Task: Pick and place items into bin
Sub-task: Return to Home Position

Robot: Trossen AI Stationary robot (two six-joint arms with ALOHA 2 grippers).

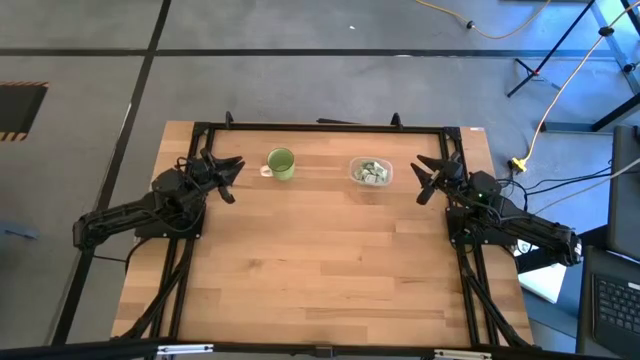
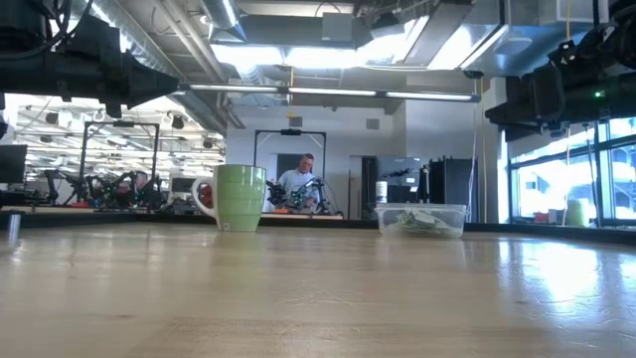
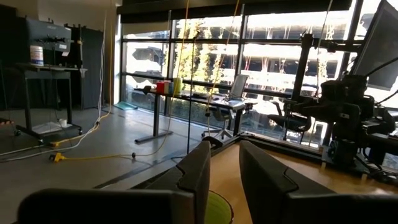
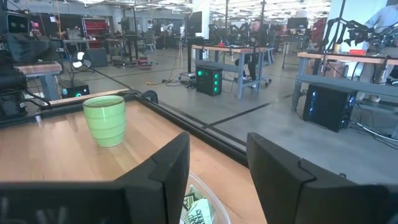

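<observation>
The bin (image 1: pixel 371 172), a small clear tub, stands on the table's far right part and holds several pale green and silvery packets (image 2: pixel 421 221); its rim and a packet (image 4: pixel 198 214) show just beyond my right fingers. My left gripper (image 1: pixel 233 178) hovers mostly shut above the table's far left, pointing toward a green mug (image 1: pixel 281 164). My right gripper (image 1: pixel 428 180) hovers open at the far right, pointing toward the bin. Nothing lies between either pair of fingers.
The green mug (image 2: pixel 238 197) with a white handle stands left of the bin, near the far edge. A black frame (image 1: pixel 320 127) runs round the table's far and side edges. The wooden tabletop (image 1: pixel 320 270) stretches bare toward the near edge.
</observation>
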